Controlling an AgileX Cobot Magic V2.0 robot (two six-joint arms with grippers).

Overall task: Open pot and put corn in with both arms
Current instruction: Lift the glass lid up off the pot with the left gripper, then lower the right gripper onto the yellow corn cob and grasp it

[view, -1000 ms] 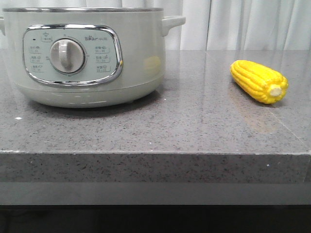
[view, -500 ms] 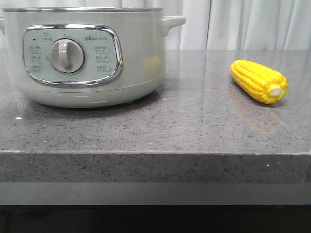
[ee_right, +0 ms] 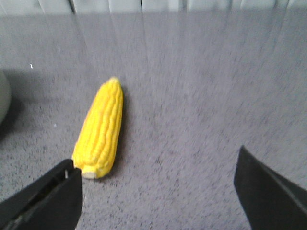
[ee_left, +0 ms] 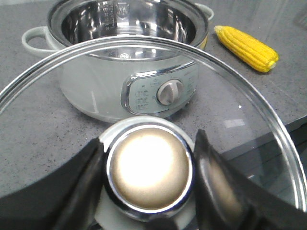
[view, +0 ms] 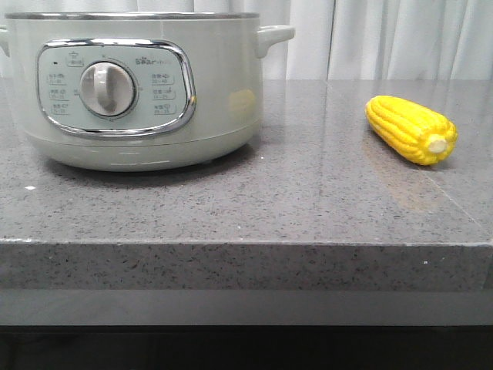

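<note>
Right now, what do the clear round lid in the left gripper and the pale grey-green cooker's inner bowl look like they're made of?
The clear round lid looks like glass with a polished metal band around its rim; the cooker shows straight through it. Its knob has a shiny chrome-like ring, clamped by the left gripper. The inner bowl of the pale grey-green cooker looks like bright, mirror-finish steel, reflecting light.

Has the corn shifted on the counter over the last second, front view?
No. The corn lies at the same spot relative to the counter's front edge and the pot.
</note>
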